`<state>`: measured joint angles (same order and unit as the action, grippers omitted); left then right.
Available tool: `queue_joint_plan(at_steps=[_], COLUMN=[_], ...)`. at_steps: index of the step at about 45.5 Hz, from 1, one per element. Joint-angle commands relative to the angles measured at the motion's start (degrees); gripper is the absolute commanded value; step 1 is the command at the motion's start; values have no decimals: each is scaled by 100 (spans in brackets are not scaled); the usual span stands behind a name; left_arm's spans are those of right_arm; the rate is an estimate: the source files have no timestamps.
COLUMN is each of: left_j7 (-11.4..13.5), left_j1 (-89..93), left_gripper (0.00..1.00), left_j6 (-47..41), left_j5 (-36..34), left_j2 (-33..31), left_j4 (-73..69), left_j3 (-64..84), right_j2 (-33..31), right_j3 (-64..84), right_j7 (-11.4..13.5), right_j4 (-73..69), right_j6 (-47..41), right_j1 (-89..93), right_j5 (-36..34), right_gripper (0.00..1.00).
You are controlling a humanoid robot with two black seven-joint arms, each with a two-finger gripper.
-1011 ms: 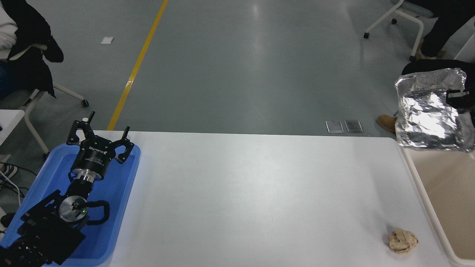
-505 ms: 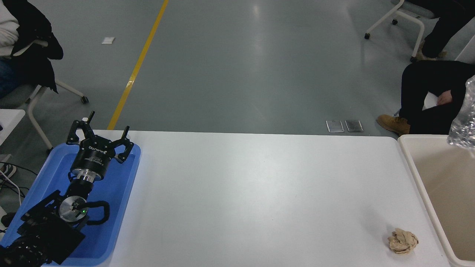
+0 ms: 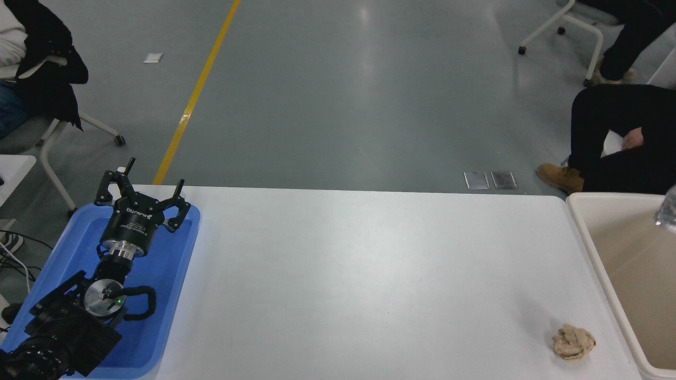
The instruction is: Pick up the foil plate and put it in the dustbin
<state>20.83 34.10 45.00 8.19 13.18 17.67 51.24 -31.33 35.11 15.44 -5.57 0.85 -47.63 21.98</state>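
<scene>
- Head view, far left: a person (image 3: 31, 58) in dark clothes sits on a white chair beside the table's left end, only partly in the picture.
- The left gripper (image 3: 142, 192) is parked over the blue tray (image 3: 174, 274) at the table's left end, its black fingers spread apart with nothing between them.
- The white table (image 3: 359, 274) stretches across the middle, and a yellow line (image 3: 195, 95) runs over the grey floor beyond it.
- Two small grey plates (image 3: 489, 179) lie on the floor just past the table's far edge.
- Near the table's right front corner sits a small crumpled tan paper ball (image 3: 573, 342), close to the bin but apart from it.
- Behind the right end a second person (image 3: 618, 137) in black, with a tan boot, is seated.
- The dustbin (image 3: 591, 248) stands against the table's right end, cream walls and thick rim, cut off by the picture's edge.
- Only a small shiny sliver of the foil plate (image 3: 667, 214) shows at the right edge, above the dustbin's opening; the rest lies outside the picture.
- The right gripper is out of sight, so I cannot tell how its fingers stand.
</scene>
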Motion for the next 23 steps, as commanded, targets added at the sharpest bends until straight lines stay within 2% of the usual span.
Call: queue_joint_plan(at_steps=[1,23], left_j7=[0,0], left_j1=[0,0], left_gripper=[100,100], left_j6=[0,0], left_j5=[-2,-2], left_j2=[1,1], left_j4=[-1,-1], left_j3=[0,0], right_j2=[320,531], right_j3=[-452,-980], right_j7=[3,3], right_j4=[91,91], right_j6=[346,566], right_j1=[720,1107], right_j5=[-106,-106], right_gripper=[0,0])
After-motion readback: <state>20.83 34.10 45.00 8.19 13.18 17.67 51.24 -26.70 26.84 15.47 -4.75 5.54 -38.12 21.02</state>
